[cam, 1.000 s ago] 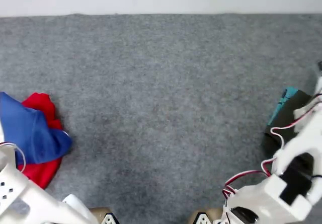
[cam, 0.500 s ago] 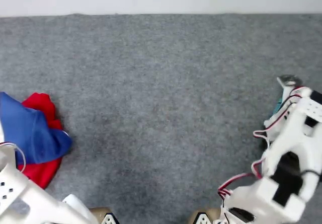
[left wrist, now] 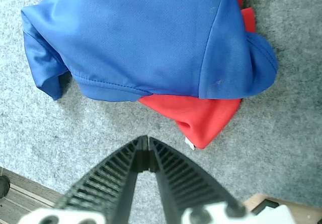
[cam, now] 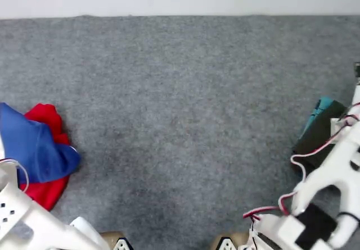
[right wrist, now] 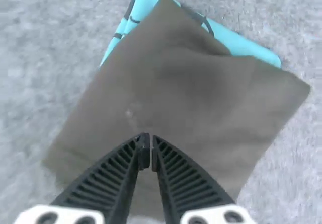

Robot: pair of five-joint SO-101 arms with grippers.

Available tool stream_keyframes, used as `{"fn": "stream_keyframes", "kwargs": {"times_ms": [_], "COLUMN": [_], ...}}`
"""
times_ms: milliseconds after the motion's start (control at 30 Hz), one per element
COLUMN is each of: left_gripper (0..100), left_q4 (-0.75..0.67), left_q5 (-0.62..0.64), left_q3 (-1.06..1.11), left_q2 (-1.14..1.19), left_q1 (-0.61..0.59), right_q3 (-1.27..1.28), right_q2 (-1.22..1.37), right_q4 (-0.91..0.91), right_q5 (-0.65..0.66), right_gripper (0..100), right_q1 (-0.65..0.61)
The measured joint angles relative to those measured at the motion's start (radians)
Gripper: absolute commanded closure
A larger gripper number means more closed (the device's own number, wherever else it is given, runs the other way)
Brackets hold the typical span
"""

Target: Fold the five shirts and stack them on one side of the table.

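The dark shirt (right wrist: 181,108) lies folded on the teal shirt (right wrist: 236,43) at the right edge of the worktop (cam: 185,92); the blue shirt (left wrist: 146,38) lies crumpled over the red shirt (left wrist: 206,118) at the left edge. The right pincer (right wrist: 147,139) hangs over the dark shirt, jaws together and empty; the left pincer (left wrist: 148,142), also closed on nothing, is near the red shirt. We fear that a push from the right pincer can slide the dark shirt off the teal shirt, and that a grab at the blue shirt can drag the red shirt along.
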Motion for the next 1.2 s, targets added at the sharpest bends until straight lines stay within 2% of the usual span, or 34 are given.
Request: {"fn": "stream_keyframes", "kwargs": {"times_ms": [400,567,733,933,1200], "left_gripper": [98,98,98,98,98], "left_q4": [0.000,0.000,0.000,0.000,0.000], "left_q5": [0.000,0.000,0.000,0.000,0.000], "left_q3": [0.000,0.000,0.000,0.000,0.000], "left_q2": [0.000,0.000,0.000,0.000,0.000], "left_q1": [0.000,0.000,0.000,0.000,0.000], "right_q3": [0.000,0.000,0.000,0.000,0.000], "right_q2": [0.278,0.407,0.517,0.474,0.385], "right_q4": [-0.566,-0.726,-0.772,-0.766,-0.733], "right_q5": [0.011,0.043,0.112,0.114,0.124], "right_gripper": [99.0,99.0,99.0,99.0,99.0], "right_q1": [-0.021,-0.023,-0.040,-0.032,0.140]}}
